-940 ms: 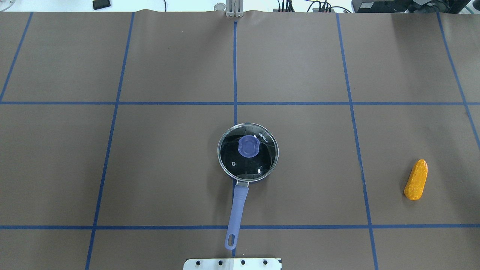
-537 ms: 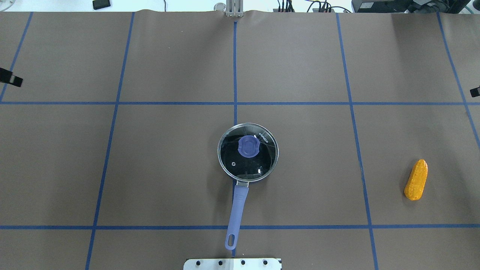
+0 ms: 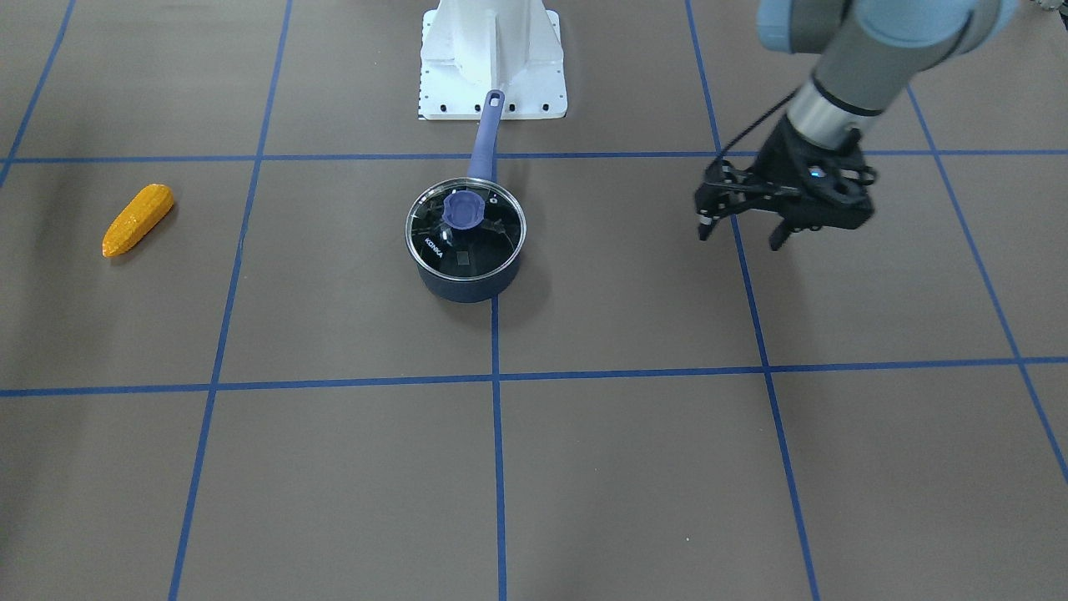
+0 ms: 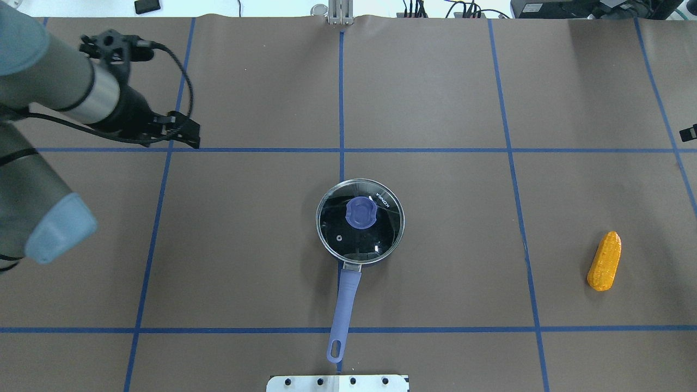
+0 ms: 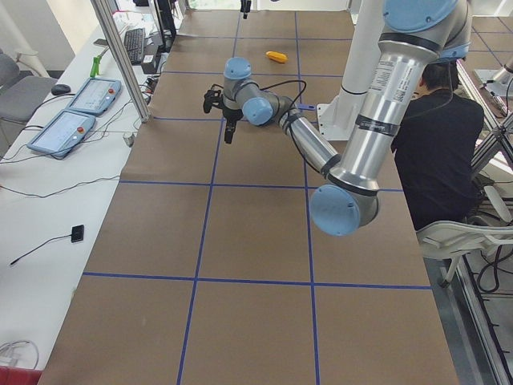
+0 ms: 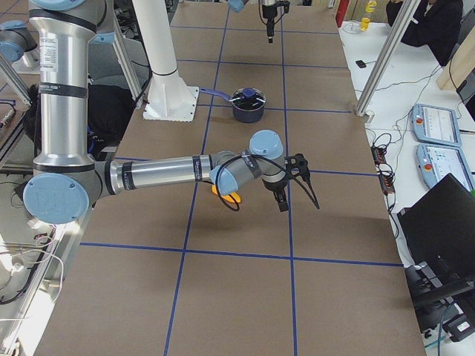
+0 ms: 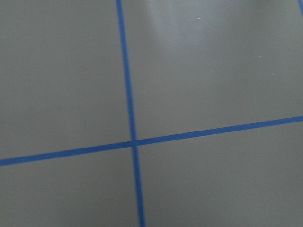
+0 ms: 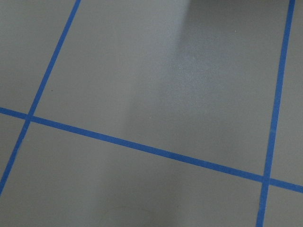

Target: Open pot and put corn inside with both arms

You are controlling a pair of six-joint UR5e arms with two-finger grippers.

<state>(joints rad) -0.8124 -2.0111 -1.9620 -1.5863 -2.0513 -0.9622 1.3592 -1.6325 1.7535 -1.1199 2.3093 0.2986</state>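
The pot (image 4: 344, 305) stands at the table's centre with its long handle toward the robot base. The glass lid (image 4: 381, 239) with its blue knob (image 4: 360, 212) sits shut on it. It also shows in the front-facing view (image 3: 467, 288). The corn (image 4: 604, 261) lies on the table far to the right, but on the left in the front-facing view (image 3: 138, 219). My left gripper (image 3: 743, 235) hangs open and empty above the table, well left of the pot, as the overhead view (image 4: 190, 140) shows. My right gripper (image 4: 689, 132) only peeks in at the right edge; it is open.
The white base block (image 4: 337, 383) is at the near edge, just behind the pot handle. Blue tape lines form a grid on the brown table cover. A seated person (image 5: 433, 136) and control consoles (image 5: 80, 96) are beside the table.
My left arm has swung in from the left edge toward the table's middle. My right gripper's tip appeared at the right edge and stays there. Pot, lid and corn have not moved.
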